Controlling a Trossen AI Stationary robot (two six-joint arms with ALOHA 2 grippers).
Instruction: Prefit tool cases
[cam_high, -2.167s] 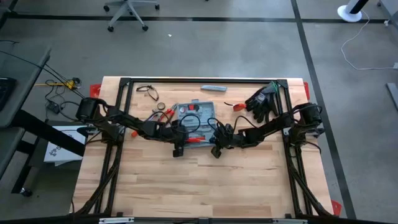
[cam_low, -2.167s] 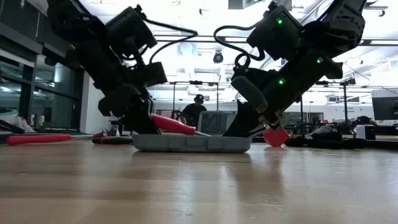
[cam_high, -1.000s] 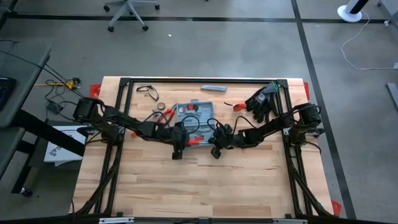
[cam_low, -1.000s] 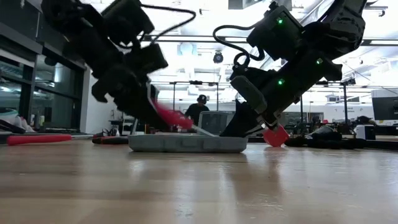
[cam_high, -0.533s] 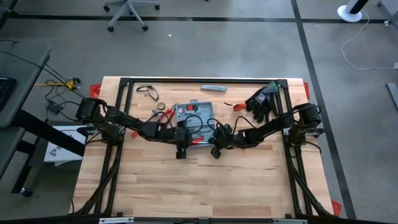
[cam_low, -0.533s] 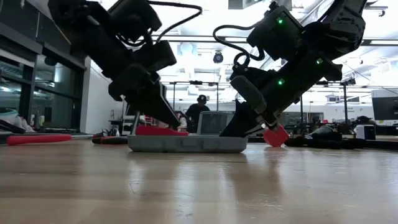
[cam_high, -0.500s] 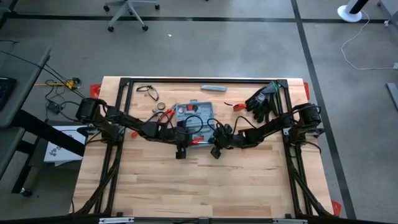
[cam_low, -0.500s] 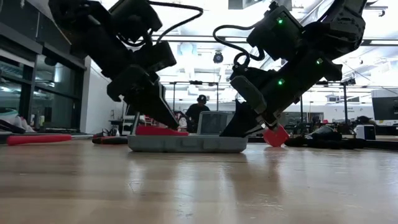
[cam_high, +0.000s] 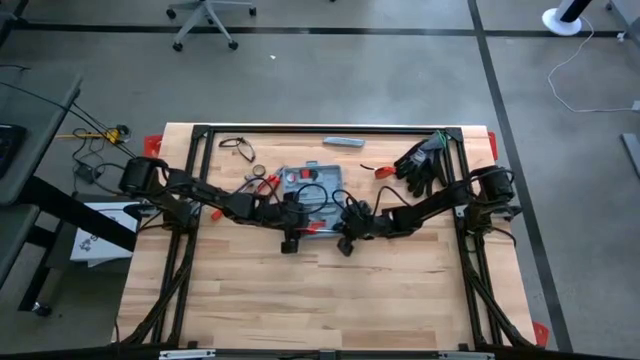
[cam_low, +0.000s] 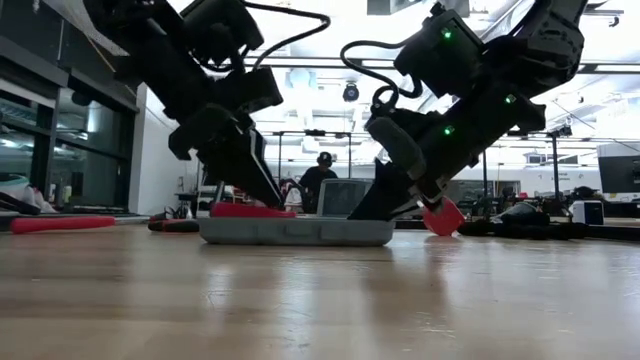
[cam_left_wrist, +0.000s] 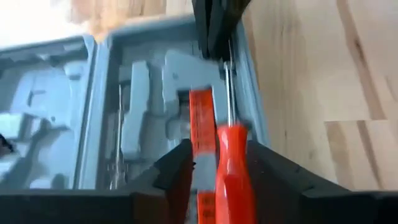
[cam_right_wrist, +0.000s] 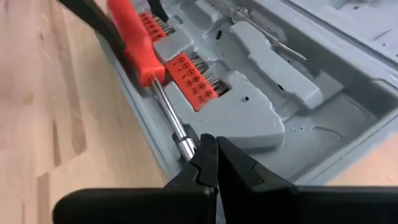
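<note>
The blue-grey tool case (cam_high: 312, 186) lies open and flat at the middle of the table, showing its moulded slots (cam_left_wrist: 143, 106) and a red bit holder (cam_right_wrist: 193, 78). A red-handled screwdriver (cam_left_wrist: 231, 168) lies level along the case's near edge. My left gripper (cam_left_wrist: 217, 165) is open above it, one finger on either side of the handle (cam_low: 250, 210); I cannot tell whether they touch it. My right gripper (cam_right_wrist: 208, 149) is shut at the case's near rim, by the screwdriver's metal shaft end. My right gripper has its shut fingertips (cam_right_wrist: 202, 155) against the end of the screwdriver's metal shaft (cam_right_wrist: 185, 147), at the case's near rim (cam_right_wrist: 158, 152). The fingers slant down from the table's near right side. The screwdriver lies on the case.
Black gloves (cam_high: 422, 160) lie at the far right, and a slim grey bar (cam_high: 343, 142) lies by the far edge. A black cord (cam_high: 237, 147) and small loose tools (cam_high: 262, 180) lie left of the case. Bare wood (cam_high: 320, 290) fills the near half.
My left gripper has brought the screwdriver down. Its red handle stood tilted up over the case a second ago and now lies level on the case's near edge. The gripper has since drawn up a little off the handle. The right arm has kept still.
</note>
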